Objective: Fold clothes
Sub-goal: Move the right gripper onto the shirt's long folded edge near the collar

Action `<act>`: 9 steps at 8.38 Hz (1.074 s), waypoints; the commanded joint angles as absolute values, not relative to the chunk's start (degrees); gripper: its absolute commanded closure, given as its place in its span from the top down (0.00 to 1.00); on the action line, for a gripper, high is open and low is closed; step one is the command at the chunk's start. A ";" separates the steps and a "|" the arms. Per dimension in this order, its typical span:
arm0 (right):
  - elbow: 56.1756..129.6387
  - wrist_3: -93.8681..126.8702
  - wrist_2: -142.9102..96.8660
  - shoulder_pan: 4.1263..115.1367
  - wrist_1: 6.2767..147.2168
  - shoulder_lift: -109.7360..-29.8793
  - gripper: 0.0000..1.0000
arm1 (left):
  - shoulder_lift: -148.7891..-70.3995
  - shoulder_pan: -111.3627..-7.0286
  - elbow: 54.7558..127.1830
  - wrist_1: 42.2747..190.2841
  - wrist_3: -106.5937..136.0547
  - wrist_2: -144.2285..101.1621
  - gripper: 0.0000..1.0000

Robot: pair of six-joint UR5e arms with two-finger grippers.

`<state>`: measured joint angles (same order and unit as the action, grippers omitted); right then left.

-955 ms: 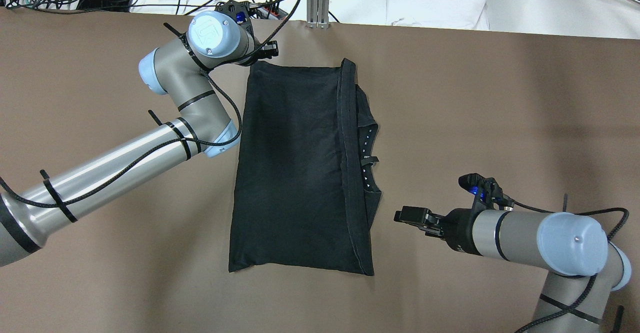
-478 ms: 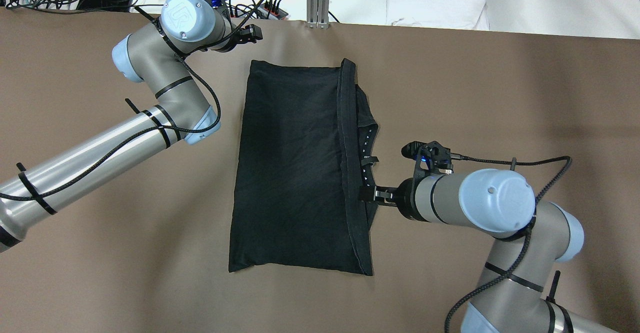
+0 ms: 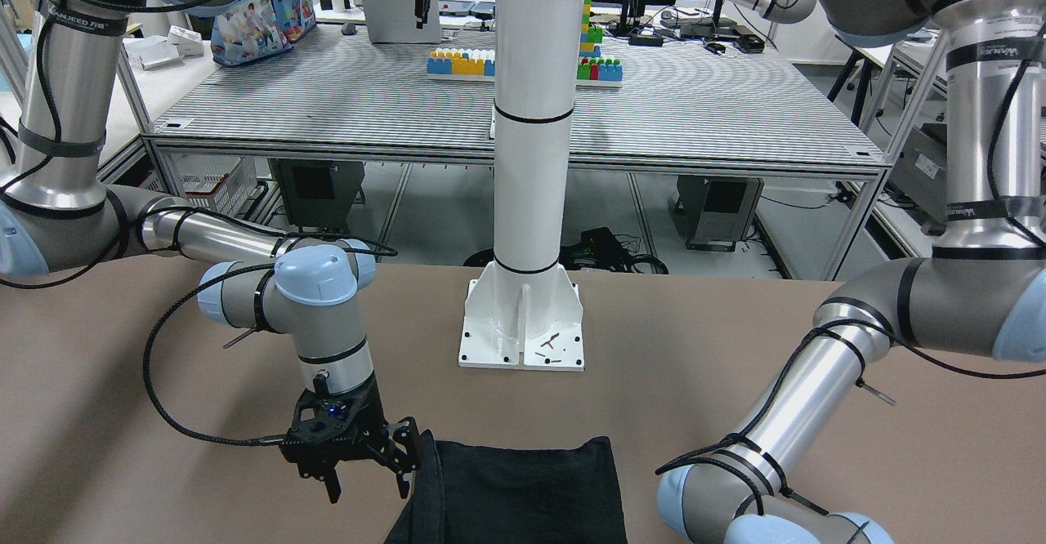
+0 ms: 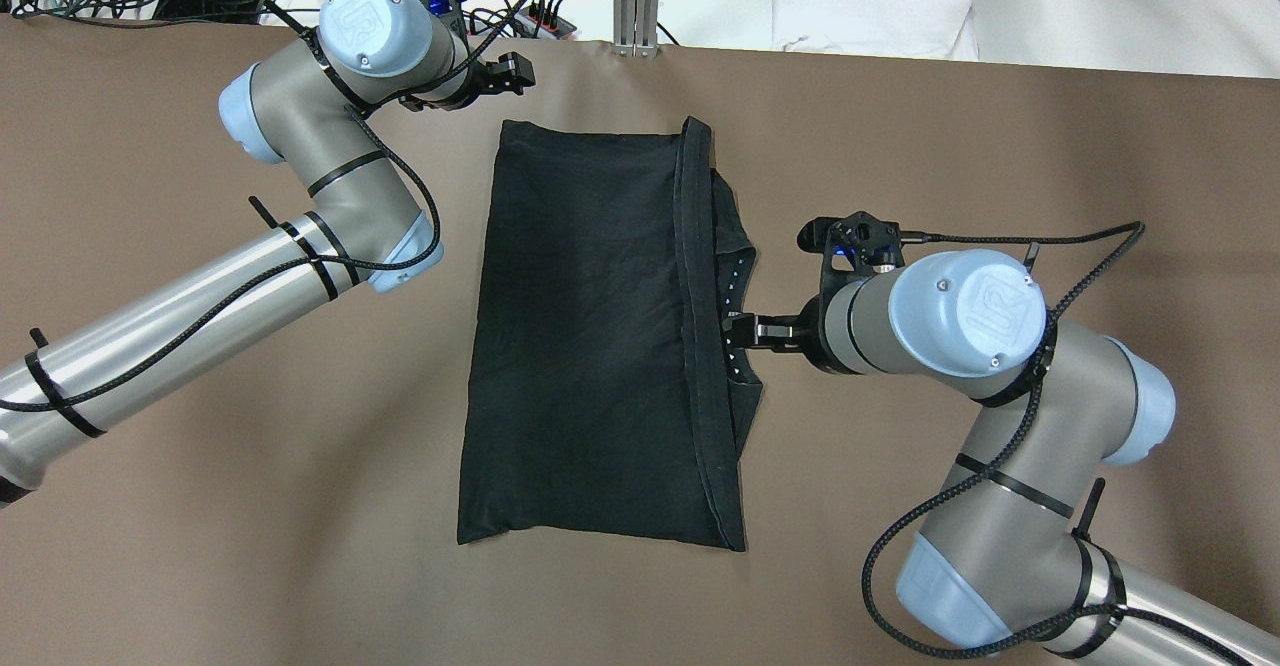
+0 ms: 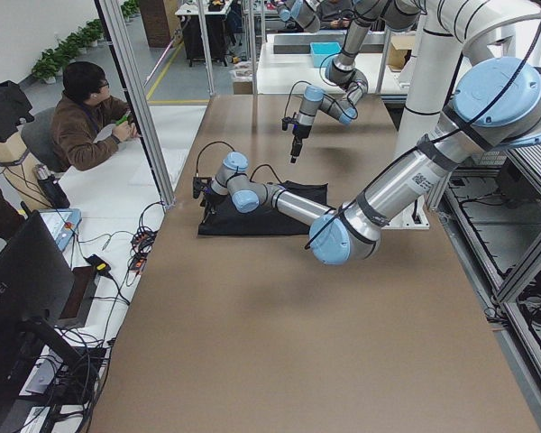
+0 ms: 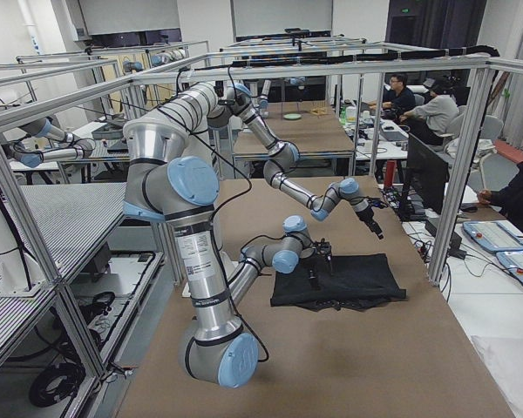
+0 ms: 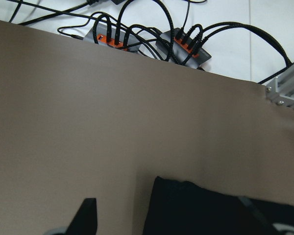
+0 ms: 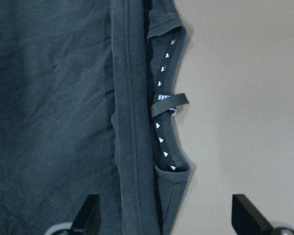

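**Right tool lined up on the clothes' right edge, nothing gripped yet**

The clothes (image 4: 580,346) lie flat mid-bench (image 4: 950,166), seemingly folded over once. The right tool (image 4: 738,330), spread and empty, sits at their right edge beside the neck opening (image 8: 162,122). It likely needs to straddle the thick hem band (image 8: 130,98) and every layer beneath, avoiding the loose loop (image 8: 169,100), before pinching. Farther off, the left tool (image 4: 512,70), apparently spread too, hangs just past the far-left corner, clear of the cloth.

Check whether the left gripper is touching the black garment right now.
Apart. The overhead view shows a strip of bare table between the left gripper and the black garment's nearest corner; the left wrist view shows the same gap.
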<state>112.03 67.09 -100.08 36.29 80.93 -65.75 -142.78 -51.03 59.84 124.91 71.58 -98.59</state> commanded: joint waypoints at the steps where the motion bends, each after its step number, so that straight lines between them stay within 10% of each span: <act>1: 103.59 58.28 -100.02 39.81 82.62 -59.71 0.94 | -140.73 -50.98 63.08 124.89 71.10 -100.37 1.00; 4: 89.24 58.71 -99.93 39.11 81.74 -49.67 0.94 | -139.13 -50.98 64.86 124.89 71.02 -100.37 1.00; 9: 86.58 59.06 -97.03 35.86 81.56 -49.48 0.94 | -139.04 -50.89 64.86 124.80 71.02 -100.63 1.00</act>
<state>88.20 58.97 -97.77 36.50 81.66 -49.55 -139.08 -50.97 64.83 124.82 71.02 -100.56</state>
